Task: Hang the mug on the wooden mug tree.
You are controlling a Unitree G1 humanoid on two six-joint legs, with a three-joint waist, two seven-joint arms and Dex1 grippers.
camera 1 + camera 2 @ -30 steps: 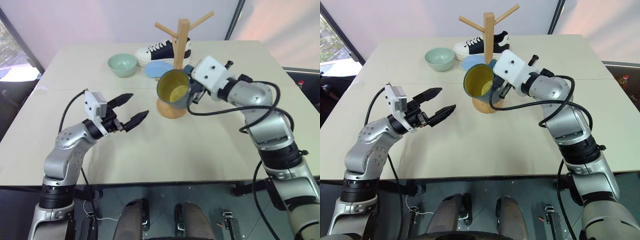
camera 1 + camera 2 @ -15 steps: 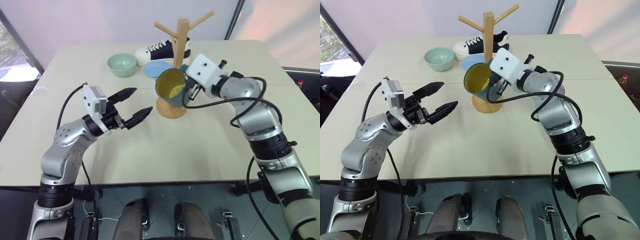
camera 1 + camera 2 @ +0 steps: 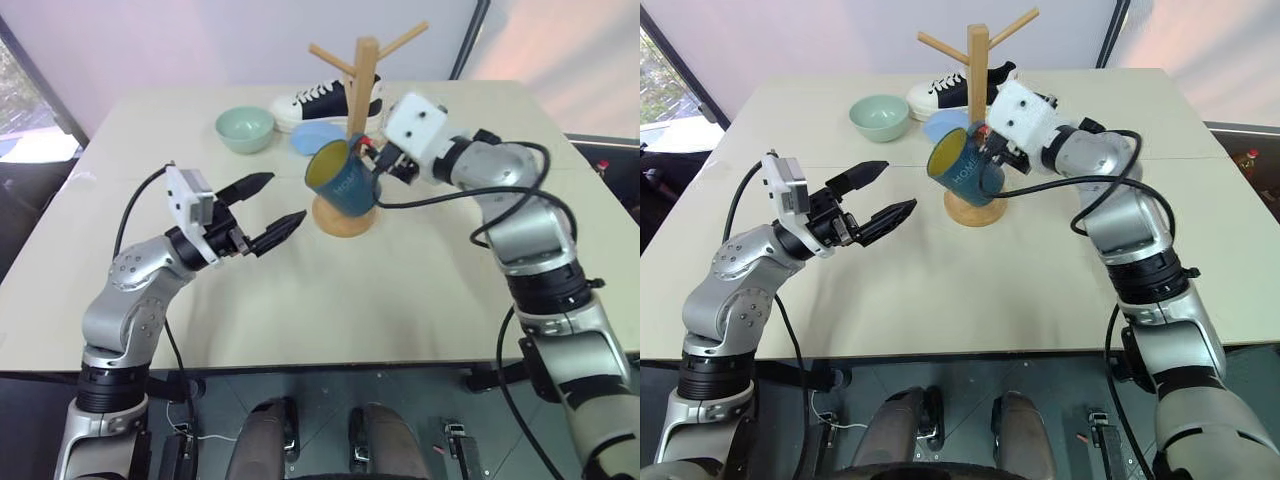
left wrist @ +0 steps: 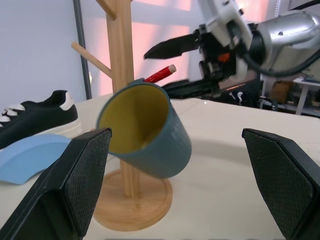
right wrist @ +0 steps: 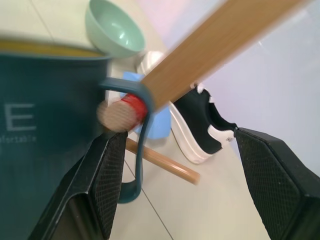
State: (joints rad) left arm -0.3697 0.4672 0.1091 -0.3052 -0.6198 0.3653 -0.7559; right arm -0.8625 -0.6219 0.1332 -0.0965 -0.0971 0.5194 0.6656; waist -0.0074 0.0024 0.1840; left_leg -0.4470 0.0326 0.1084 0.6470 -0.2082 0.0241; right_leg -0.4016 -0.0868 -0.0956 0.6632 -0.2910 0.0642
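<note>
The dark teal mug point(image 3: 343, 182) with a yellow inside hangs tilted on the wooden mug tree point(image 3: 366, 82). In the right wrist view its handle point(image 5: 141, 131) loops over a red-tipped peg point(image 5: 125, 111). My right gripper point(image 3: 378, 160) is open just right of the mug, level with the handle, with its fingers partly spread and nothing pinched. My left gripper point(image 3: 282, 200) is open above the table, left of the tree's round base point(image 3: 340, 219) and apart from the mug. The left wrist view looks into the mug's mouth point(image 4: 134, 116).
A pale green bowl point(image 3: 245, 129) stands at the back left. A light blue plate point(image 3: 312, 139) and a black and white sneaker point(image 3: 322, 101) lie behind the tree. Bare tabletop point(image 3: 360, 290) lies in front of the tree.
My right gripper opened, let go of the mug and drew back a little to the right. The mug swung down to hang from the peg, its lettered side now showing. The left arm rose slightly.
</note>
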